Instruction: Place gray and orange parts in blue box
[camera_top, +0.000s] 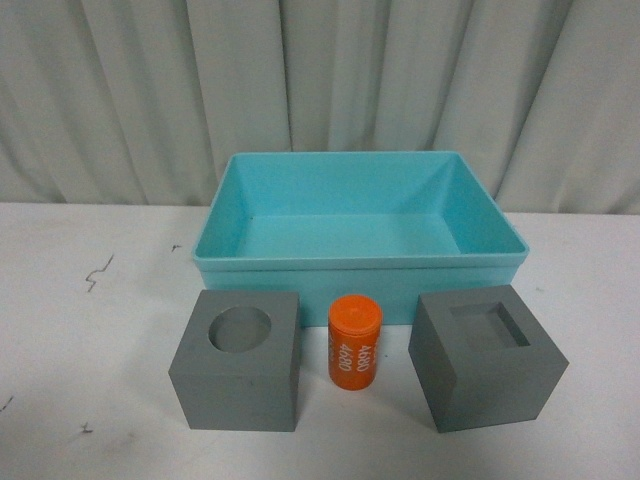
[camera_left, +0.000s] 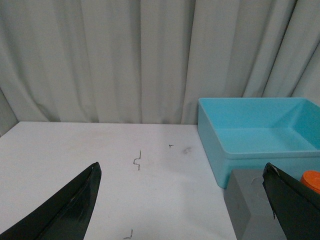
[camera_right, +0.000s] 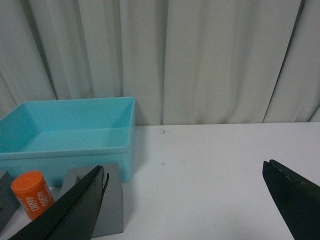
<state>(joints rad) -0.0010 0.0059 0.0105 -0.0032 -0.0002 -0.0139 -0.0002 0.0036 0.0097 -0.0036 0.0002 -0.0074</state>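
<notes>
White tabletop (camera_top: 90, 330) runs back to a pale pleated curtain (camera_top: 120, 90). Two grippers show, each with its jaws spread wide and holding nothing: the left gripper (camera_left: 181, 166) and the right gripper (camera_right: 183, 166). Beyond them stand three parts in a row: one gray cube with a round recess (camera_top: 240, 365), one upright orange cylinder (camera_top: 355, 343) and one gray cube with a square recess (camera_top: 487, 360), none touching. One blue box (camera_top: 360, 262) sits just behind them.

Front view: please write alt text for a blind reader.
An empty blue box stands on a white table; before it, in a row, sit a gray cube with a round recess, an upright orange cylinder and a gray cube with a square recess.
</notes>
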